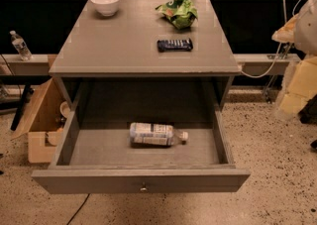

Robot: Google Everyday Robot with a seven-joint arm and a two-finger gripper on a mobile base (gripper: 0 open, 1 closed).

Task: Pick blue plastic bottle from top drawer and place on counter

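Observation:
The blue plastic bottle (152,134) lies on its side in the middle of the open top drawer (141,180), with its white cap pointing right. The drawer is pulled fully out below the grey counter (124,45). My gripper (293,83) shows as a pale shape at the right edge of the camera view. It is well to the right of the drawer and above floor level, apart from the bottle and holding nothing that I can see.
On the counter are a white bowl (105,3) at the back left, a green snack bag (178,12) at the back right and a dark candy bar (175,44). A small clear water bottle (20,45) stands on the left ledge. A cardboard box (42,120) sits on the floor to the left.

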